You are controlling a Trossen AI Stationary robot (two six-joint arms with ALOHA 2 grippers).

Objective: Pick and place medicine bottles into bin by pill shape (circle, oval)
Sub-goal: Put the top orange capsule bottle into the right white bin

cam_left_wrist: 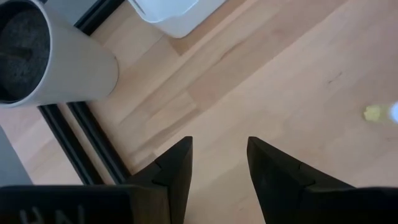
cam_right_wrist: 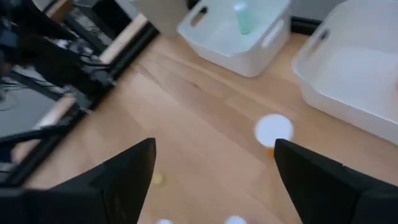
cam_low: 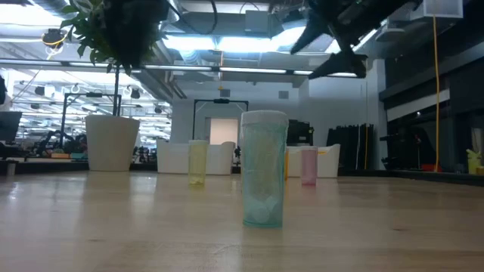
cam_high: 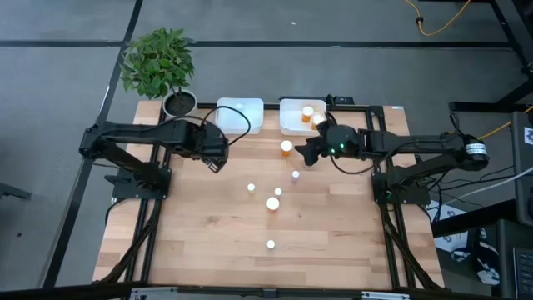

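Several white-capped medicine bottles stand upright on the table: an orange one (cam_high: 286,148), a purplish one (cam_high: 295,176), a yellowish one (cam_high: 251,188) and others nearer the front (cam_high: 272,203). My right gripper (cam_high: 306,153) is open and empty, raised above the table just right of the orange bottle (cam_right_wrist: 273,132), and it also shows in the low view (cam_low: 340,53). My left gripper (cam_high: 218,160) is open and empty over bare wood (cam_left_wrist: 219,149) near the left bin. The right bin (cam_high: 291,125) holds orange bottles (cam_high: 308,112). The left bin (cam_right_wrist: 217,43) holds a green bottle (cam_right_wrist: 244,17).
A white plant pot (cam_left_wrist: 56,68) with a green plant (cam_high: 158,62) stands at the far left corner. The two white bins (cam_high: 241,114) sit side by side at the far edge. In the low view a pale green bottle (cam_low: 263,170) stands nearest the front edge.
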